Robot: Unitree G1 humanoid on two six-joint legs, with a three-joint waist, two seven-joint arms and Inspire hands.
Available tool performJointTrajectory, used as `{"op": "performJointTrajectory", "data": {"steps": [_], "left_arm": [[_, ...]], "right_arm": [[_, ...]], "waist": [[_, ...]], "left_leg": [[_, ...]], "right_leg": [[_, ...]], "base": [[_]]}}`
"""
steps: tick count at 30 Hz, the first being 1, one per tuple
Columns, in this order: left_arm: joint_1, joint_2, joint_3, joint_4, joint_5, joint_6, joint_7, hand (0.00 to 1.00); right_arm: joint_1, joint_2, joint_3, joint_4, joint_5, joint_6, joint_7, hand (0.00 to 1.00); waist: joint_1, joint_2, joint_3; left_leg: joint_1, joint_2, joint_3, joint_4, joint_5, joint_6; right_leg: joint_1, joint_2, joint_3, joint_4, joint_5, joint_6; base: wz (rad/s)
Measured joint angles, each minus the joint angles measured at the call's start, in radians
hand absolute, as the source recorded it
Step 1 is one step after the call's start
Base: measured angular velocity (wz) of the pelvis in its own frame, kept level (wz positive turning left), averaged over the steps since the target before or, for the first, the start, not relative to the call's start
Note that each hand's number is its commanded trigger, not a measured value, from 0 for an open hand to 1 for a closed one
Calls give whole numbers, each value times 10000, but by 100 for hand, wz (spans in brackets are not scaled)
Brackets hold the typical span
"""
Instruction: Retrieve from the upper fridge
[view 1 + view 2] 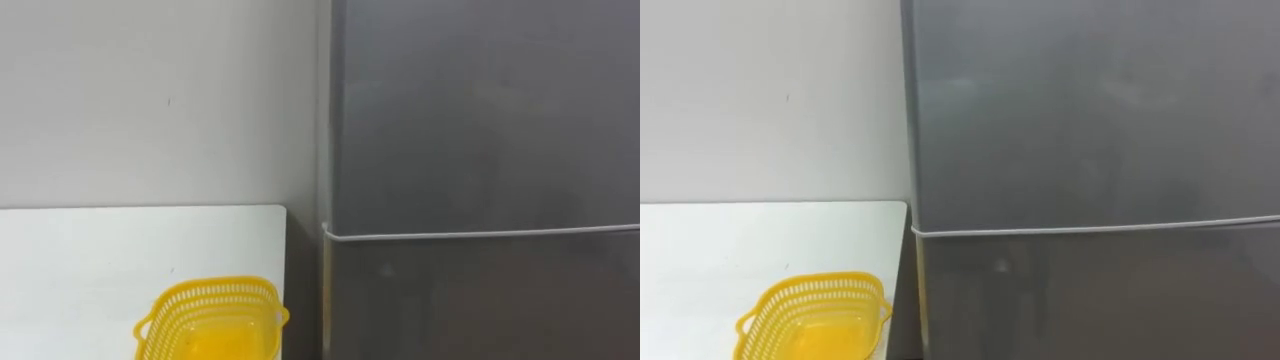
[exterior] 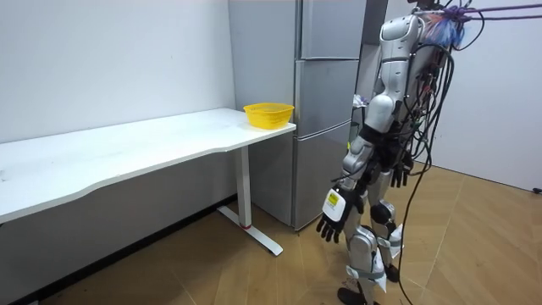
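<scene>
Fridge (image 1: 480, 120) shut; basket (image 1: 215, 320) at table (image 1: 100, 250) edge; left robot hand (image 2: 330, 227), right robot hand (image 2: 398, 176) hang slack-fingered.

white table (image 1: 90, 260), yellow basket (image 1: 210, 296) near its corner

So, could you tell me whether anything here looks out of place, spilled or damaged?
Nothing stands out. The fridge has all three doors closed, the yellow basket sits upright on the white table at the end by the fridge, and the left hand and right hand hang open at the robot's sides.
</scene>
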Motion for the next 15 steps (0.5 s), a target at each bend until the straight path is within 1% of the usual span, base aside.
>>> {"op": "performJointTrajectory", "data": {"steps": [2,5,9,10,11,12,13,14,15], "left_arm": [[4,-24,172,27,-353,-6,72,0],[25,-49,444,15,-1216,-15,283,0],[87,9,574,40,-2967,-51,960,0],[85,8,846,39,-3580,-94,1212,0],[86,7,1038,37,-3942,-145,1337,0],[82,6,1498,-8,-4786,-298,1602,0],[86,-7,2010,-199,-5542,-382,1897,0],[93,-10,2235,-369,-5884,-403,2056,0],[116,-5,2614,-818,-6600,-468,2455,0]], "right_arm": [[12,7,-9,96,97,4,1,0],[18,-1,-28,179,113,15,-13,0],[15,-1,-53,178,157,2,-107,0],[14,-1,-68,179,154,2,-159,0],[15,-1,-105,179,165,0,-178,0],[4,-5,-222,174,182,-17,-184,0],[-13,-8,-438,166,171,-39,-190,0],[-12,-15,-488,165,171,-63,-214,0],[-11,-17,-575,165,166,-90,-312,0]], "waist": [[6,-4,4],[5,2,12],[-16,13,21],[0,19,28],[6,20,27],[16,18,28],[48,28,26],[78,32,23],[131,34,22]], "left_leg": [[10,0,-3,0,-1,-1],[-20,6,-7,-37,-14,-14],[-39,8,-18,-10,-16,-18],[-39,4,-17,-14,-15,-17],[-36,3,-18,-18,-15,-17],[-35,4,-17,-30,-14,-17],[-35,4,-17,-23,-12,-16],[-28,3,-15,-17,-12,-16],[-26,3,-18,-20,-11,-16]], "right_leg": [[0,0,-2,-6,1,-2],[-1,3,4,-4,4,-6],[-72,3,6,-17,6,-11],[-69,3,7,-24,5,-11],[-61,3,3,-29,5,-11],[-66,3,1,-39,5,-11],[-76,4,1,-44,6,-11],[-77,4,2,-41,6,-11],[-71,4,0,-27,6,-11]], "base": [[0],[0],[0],[0],[0],[0],[0],[0],[0]]}}
